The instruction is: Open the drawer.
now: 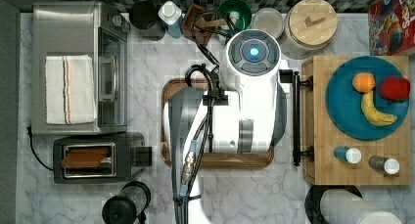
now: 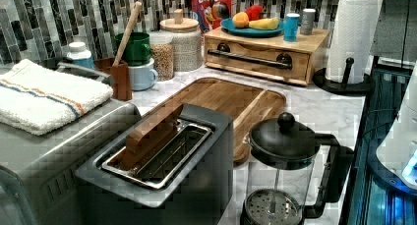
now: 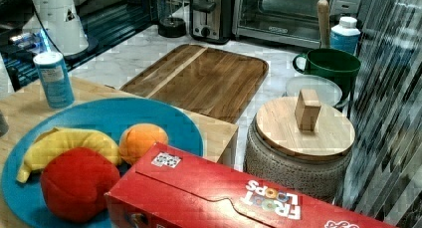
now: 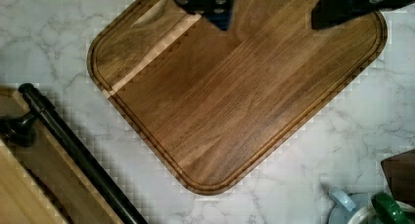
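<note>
The light wooden drawer fronts a small bamboo-coloured cabinet and looks shut. Its long black bar handle sits on two black mounts and faces the dark tray. The same handle runs across a corner of the wrist view, and the handle also shows in the left view. My gripper hangs above the dark brown tray, open, with nothing between its black fingers. It is clear of the handle. From above, the white arm covers the gripper.
A blue plate with toy fruit and two shakers stand on the cabinet. A cereal box, lidded jar, green mug and paper towel roll surround it. The toaster, toaster oven and coffee press stand beyond the tray.
</note>
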`<state>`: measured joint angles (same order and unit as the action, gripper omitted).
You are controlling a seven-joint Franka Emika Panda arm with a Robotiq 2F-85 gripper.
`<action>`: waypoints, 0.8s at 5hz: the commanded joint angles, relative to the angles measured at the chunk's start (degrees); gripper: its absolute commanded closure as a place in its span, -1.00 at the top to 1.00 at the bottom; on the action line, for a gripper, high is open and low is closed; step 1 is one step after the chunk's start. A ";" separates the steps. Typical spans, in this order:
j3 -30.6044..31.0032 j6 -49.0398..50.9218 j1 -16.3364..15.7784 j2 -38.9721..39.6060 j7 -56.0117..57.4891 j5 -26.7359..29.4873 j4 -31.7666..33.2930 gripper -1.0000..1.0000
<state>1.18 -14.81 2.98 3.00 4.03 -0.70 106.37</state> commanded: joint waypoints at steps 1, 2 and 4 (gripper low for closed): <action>0.19 -0.05 0.18 0.01 0.54 -0.01 0.01 1.00; 0.44 -1.57 0.38 -0.82 1.62 0.15 1.11 1.00; -0.92 -9.46 2.25 1.03 15.51 -3.28 6.37 1.00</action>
<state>-0.07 -24.84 4.92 3.52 11.95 -3.09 110.84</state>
